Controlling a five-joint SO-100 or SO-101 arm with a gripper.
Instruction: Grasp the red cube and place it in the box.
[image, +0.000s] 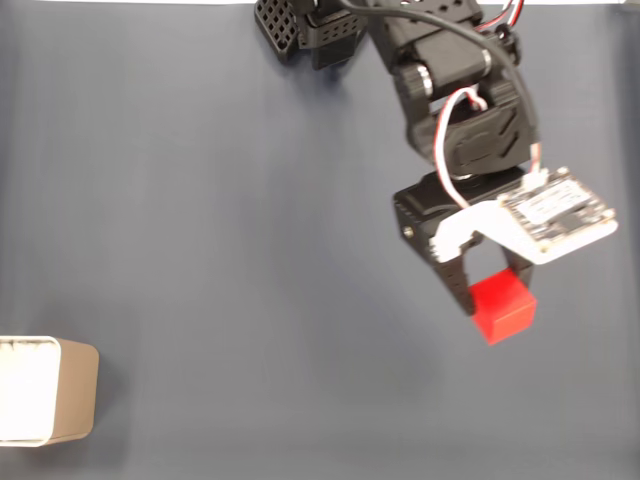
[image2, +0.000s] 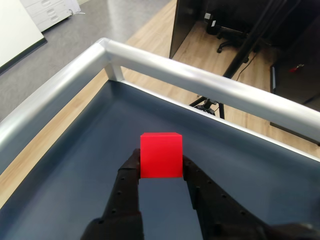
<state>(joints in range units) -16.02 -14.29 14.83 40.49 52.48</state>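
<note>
**Red cube pinched between the black fingers**

The black two-finger gripper (image2: 161, 162) was closed on the small bright red matte cube (image2: 160, 155) — in the wrist view one finger (image2: 129, 172) pressed each side face, and the cube sat at the fingertips with its front and top faces clear. In the fixed view the gripper (image: 492, 297) pointed toward the lower edge of the picture, with the cube (image: 503, 307) at its tip and a white circuit board (image: 556, 209) mounted on the arm just above it. Whether the cube rested on the dark blue-grey table mat (image: 250, 250) or hung just over it could not be told. The small tan box with rounded corners and a white interior (image: 45, 390) lay at the lower left edge of the fixed view, well apart from the cube. The wrist view showed a silver metal rail (image2: 200, 80) bordering the table — beyond it, wooden floor
</note>
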